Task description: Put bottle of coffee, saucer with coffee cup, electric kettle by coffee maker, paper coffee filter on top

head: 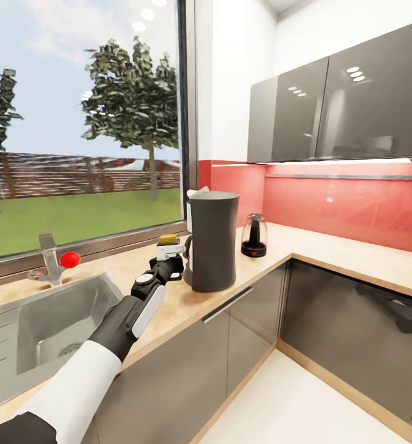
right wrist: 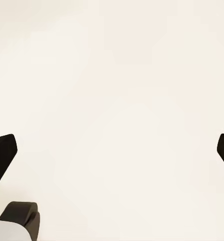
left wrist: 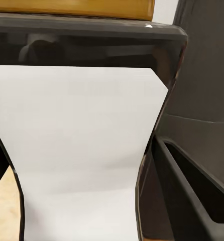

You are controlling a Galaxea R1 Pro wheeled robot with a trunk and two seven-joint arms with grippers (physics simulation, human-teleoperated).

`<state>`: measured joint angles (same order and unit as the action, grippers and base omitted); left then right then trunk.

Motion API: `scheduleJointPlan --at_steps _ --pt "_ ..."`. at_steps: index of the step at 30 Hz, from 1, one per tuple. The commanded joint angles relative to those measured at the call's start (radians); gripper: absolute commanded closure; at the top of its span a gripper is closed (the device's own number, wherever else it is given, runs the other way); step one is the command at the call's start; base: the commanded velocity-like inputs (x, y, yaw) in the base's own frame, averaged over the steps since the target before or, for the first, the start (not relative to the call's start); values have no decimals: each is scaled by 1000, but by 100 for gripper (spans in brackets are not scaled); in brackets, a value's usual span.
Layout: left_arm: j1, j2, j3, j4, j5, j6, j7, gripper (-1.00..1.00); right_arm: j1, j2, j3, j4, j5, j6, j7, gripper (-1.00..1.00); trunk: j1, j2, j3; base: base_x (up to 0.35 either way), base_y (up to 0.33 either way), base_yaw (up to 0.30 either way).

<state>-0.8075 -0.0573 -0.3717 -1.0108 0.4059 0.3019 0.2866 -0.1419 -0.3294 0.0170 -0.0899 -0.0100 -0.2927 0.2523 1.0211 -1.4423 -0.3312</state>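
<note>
Fingers (left wrist: 192,191) around waisted, white-labelled bottle of coffee (head: 168,248)

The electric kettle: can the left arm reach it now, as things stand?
Probably not directly. The left gripper is shut on the bottle of coffee, and the coffee maker stands between it and the electric kettle on the kitchen countertop.

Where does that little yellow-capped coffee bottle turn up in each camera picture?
Head view: the bottle of coffee sits in the left gripper, left of centre.
Left wrist view: its white label spans the middle.
Right wrist view: a pale blank surface.
Shared landmark: the coffee maker.
</note>
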Motion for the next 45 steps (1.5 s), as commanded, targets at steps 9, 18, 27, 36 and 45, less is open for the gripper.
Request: scheduleJointPlan --at_steps 9,18,27,36,45 --pt "-1 2 -3 -1 8 3 8 100 -1 0 1 1 -2 -3 4 -100 0 -1 -1 94 17 0" --pt "-1 2 -2 -1 8 3 8 100 -1 0 1 1 -2 -3 3 -100 0 -1 -1 65 46 0" --pt "-1 2 -1 0 8 3 8 100 -1 0 1 1 -1 -3 3 -100 0 -1 -1 89 17 0" --pt "-1 2 -1 0 8 3 8 100 0 0 1 1 -1 -3 3 -100 0 -1 -1 4 1 0" --pt "-1 2 0 -1 8 3 8 100 0 0 1 1 -1 -3 4 -100 15 -29 -14 0 0 0"
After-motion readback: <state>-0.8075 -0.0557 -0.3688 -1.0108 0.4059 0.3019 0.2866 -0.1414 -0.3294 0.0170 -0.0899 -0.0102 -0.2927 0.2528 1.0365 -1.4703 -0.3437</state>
